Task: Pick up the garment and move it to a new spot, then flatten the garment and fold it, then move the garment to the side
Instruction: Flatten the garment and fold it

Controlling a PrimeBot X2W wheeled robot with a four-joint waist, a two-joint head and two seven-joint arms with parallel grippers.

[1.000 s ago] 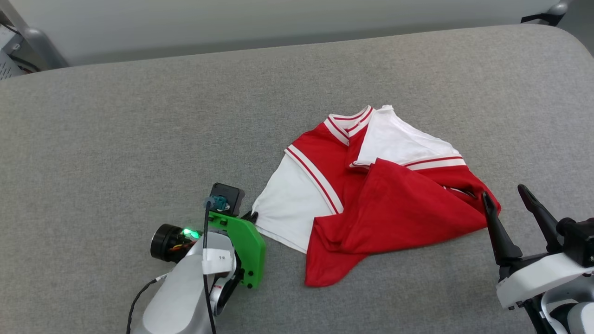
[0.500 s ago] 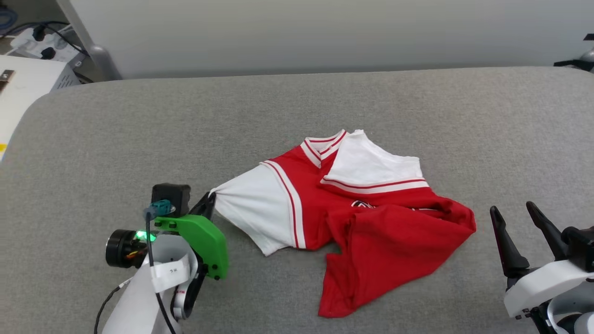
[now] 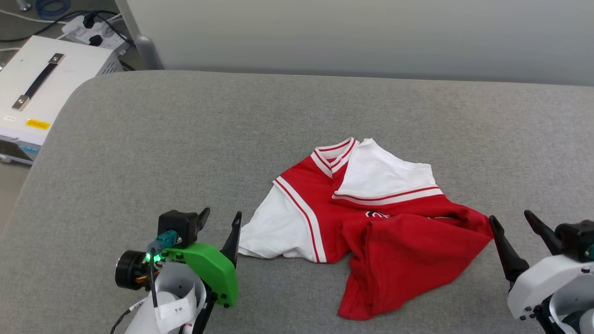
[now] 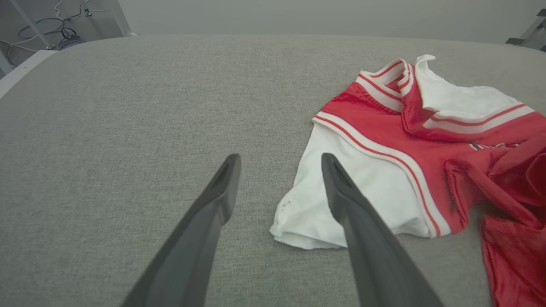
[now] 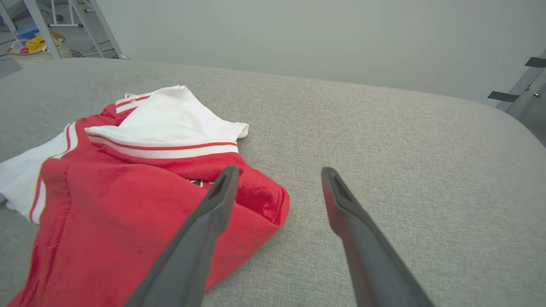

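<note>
Grey fabric surface [image 3: 297,116] with rounded corners, plain pale wall [image 3: 352,32] behind it. Off its far left corner on the floor side: white box [image 3: 69,69] with a dark handle, power strip [image 3: 90,30] with cables beyond it.

Garment [image 3: 371,222] lies crumpled on the surface, a bit right of centre in the head view and between the two arms. It is a red jersey with white short sleeves and red-white striped trim. Collar [image 3: 334,155] points to the far side. One white sleeve [image 3: 274,227] is spread out toward the robot's left, the other white sleeve [image 3: 385,176] is folded over the chest. The red body is bunched and doubled over itself at the near right, not flat. Only a scrap of the lettering [image 3: 376,214] shows, unreadable.

Left gripper [image 3: 222,213] is raised above the surface at the near left with its fingers spread wide and nothing between them, only bare grey cloth in the left wrist view. Its inner finger is above the surface near the white sleeve's edge, not touching it.

Right gripper [image 3: 510,217] is at the near right, also spread wide and holding nothing. Its inner finger is just beside the garment's red corner, with grey surface between the fingers.
</note>
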